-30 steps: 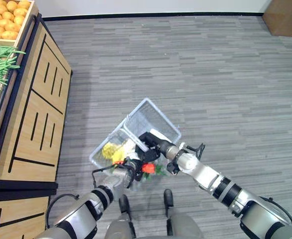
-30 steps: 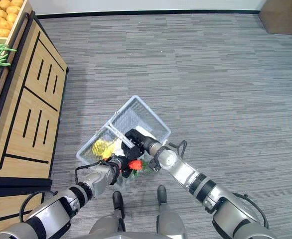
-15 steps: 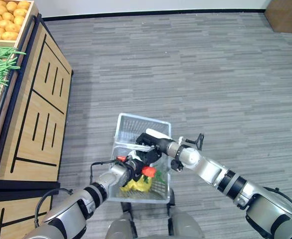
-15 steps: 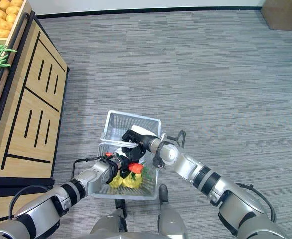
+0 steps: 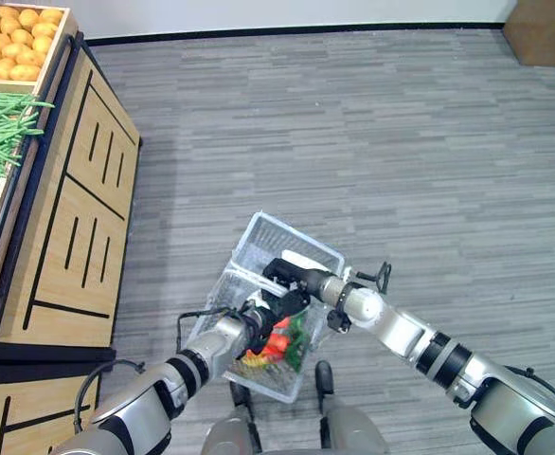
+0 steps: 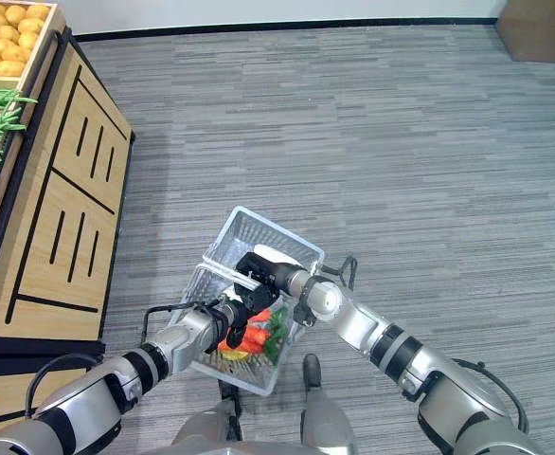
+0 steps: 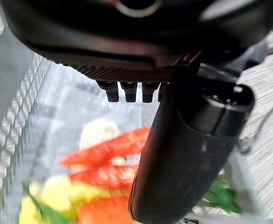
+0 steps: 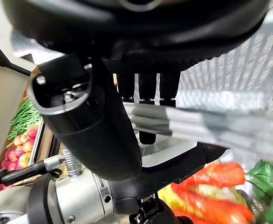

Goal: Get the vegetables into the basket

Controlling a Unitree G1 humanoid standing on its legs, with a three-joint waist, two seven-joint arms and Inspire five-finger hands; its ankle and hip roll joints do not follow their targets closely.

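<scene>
My right hand holds a white wire basket (image 5: 279, 243) above the grey floor, just in front of me. Inside it lie orange-red vegetables (image 5: 276, 341), something yellow (image 7: 57, 191) and green leaves (image 6: 277, 327). My left hand (image 5: 251, 325) is letting go of the basket, fingers spread. From the right, my right hand (image 5: 292, 278) reaches over the middle, and in its wrist view its fingers (image 8: 146, 86) curl over a grey bar of the basket (image 8: 197, 123). The left wrist view looks down into the basket at the vegetables (image 7: 108, 149).
A wooden produce stand (image 5: 69, 218) runs along the left, with yellow-brown produce (image 5: 12, 43) and green beans (image 5: 3, 133) in its bins. A brown box (image 5: 547, 28) stands at the far right corner. Open grey floor lies ahead and to the right.
The basket has swung round in my hands, from skewed left, through square, to its present angle. The vegetables have slid toward its near end. Only my right hand kept hold.
</scene>
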